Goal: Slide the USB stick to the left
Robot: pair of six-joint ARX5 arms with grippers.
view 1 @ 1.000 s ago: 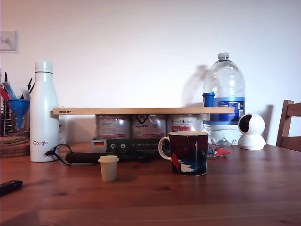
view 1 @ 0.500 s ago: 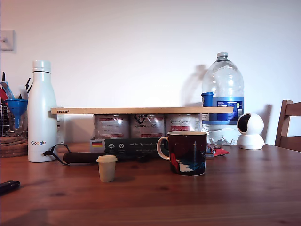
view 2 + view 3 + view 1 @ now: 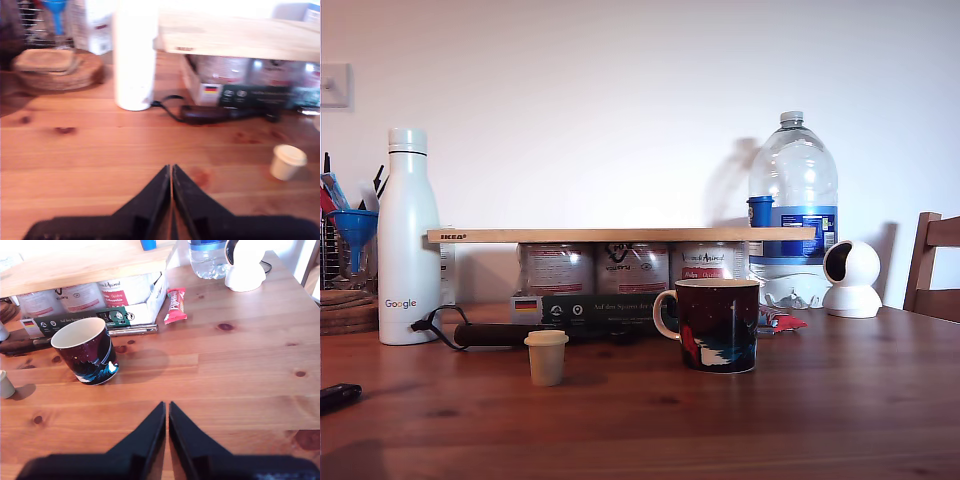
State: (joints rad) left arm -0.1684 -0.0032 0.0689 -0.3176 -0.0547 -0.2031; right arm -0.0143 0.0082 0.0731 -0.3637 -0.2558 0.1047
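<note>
While the USB stick (image 3: pixel 338 396) lies at the exterior view's lower left edge, my first gripper (image 3: pixel 171 172) and my second gripper (image 3: pixel 166 409) hover clenched, empty.

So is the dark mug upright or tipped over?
Upright: the dark mug stands on its base on the table, rim up, and looks empty in the second wrist view.

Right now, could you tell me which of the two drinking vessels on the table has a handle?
The dark patterned mug, with a cream handle on the exterior view's left; the small cream cup has none.
</note>
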